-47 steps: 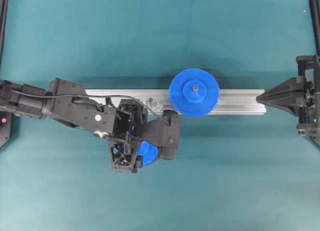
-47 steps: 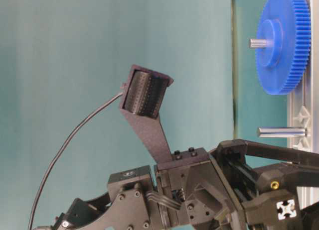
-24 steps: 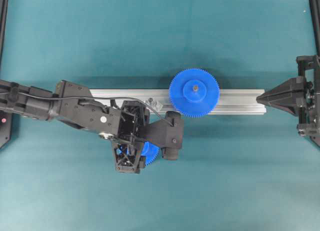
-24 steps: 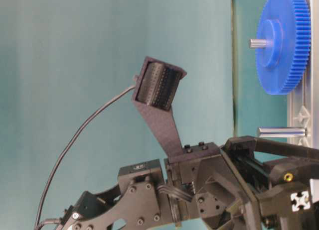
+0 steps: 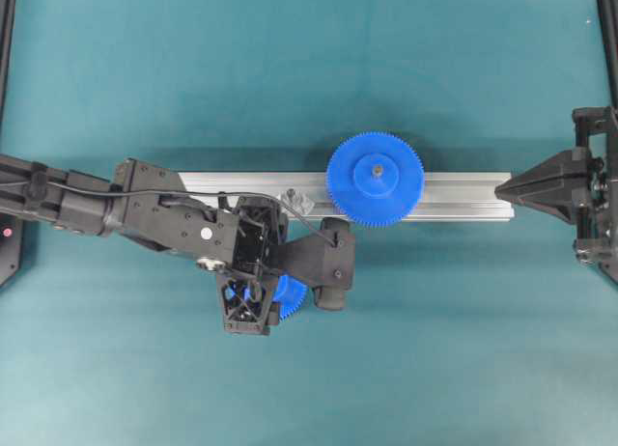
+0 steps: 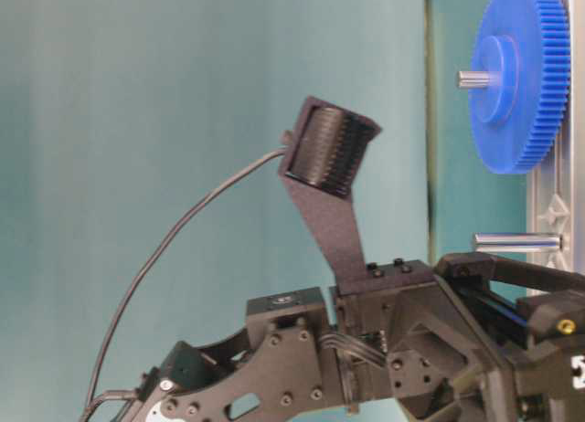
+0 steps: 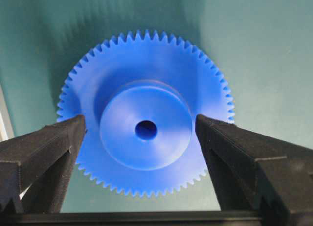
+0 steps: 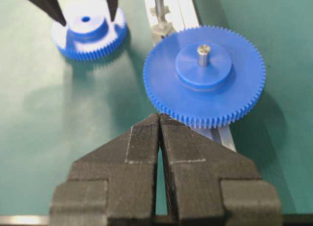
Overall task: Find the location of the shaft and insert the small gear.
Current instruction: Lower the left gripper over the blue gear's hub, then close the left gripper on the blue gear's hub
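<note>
The small gear (image 7: 145, 152) lies flat on the green mat, hub up with its dark centre hole showing; from overhead only part of the small gear (image 5: 293, 294) peeks out under the arm. My left gripper (image 7: 139, 122) is open and low over it, one fingertip on each side of the hub, with small gaps. The shaft (image 5: 289, 192) stands bare on the rail just left of the large gear; the table-level view shows the shaft (image 6: 516, 242) as a silvery pin. My right gripper (image 8: 159, 116) is shut and holds nothing, at the rail's right end.
The large blue gear (image 5: 375, 179) sits on its own pin on the ribbed aluminium rail (image 5: 463, 196), right of the shaft. The left arm's body (image 5: 164, 214) lies across the rail's left end. Black frame posts (image 5: 606, 21) stand at the mat's side edges.
The left gripper has come down a little, its open fingers still over the small gear. The gears and the right gripper have not moved.
</note>
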Controlling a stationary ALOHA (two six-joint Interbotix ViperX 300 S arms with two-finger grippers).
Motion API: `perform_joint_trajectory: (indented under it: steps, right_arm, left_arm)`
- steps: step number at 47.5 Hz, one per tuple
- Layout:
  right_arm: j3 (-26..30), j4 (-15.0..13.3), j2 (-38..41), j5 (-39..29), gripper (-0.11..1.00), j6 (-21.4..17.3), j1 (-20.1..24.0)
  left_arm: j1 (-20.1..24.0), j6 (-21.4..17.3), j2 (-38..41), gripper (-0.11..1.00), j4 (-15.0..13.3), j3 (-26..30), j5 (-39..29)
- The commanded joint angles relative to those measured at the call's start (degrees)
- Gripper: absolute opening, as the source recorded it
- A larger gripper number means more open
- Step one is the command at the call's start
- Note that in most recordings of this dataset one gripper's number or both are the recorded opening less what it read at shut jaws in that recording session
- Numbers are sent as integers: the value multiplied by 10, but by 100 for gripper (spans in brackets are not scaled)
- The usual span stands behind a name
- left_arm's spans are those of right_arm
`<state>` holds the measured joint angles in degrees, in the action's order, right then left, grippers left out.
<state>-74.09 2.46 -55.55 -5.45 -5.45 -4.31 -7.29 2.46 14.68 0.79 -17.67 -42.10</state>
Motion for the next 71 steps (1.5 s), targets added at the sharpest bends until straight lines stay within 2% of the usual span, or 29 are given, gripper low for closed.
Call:
perform_joint_trajectory:
  steps: [1,53,60,66,71]
  right_arm:
    - [6,0,4,6,2,-5,-2]
    - [4,0,4,6,2,-11,-2]
    - [4,0,4,6,2,-11,-1]
    - [4,0,4,6,2,-11,-2]
    - [4,0,4,6,2,-11,-1]
  left_arm:
    - [-2,1,-7,93,2,11,1]
    - [-1,2,9,92,2,4,-2]
    - [-1,3,9,83,2,3,-4]
    - [-2,4,6,65,2,1,-18]
    - [-2,4,4,64,2,1,-26]
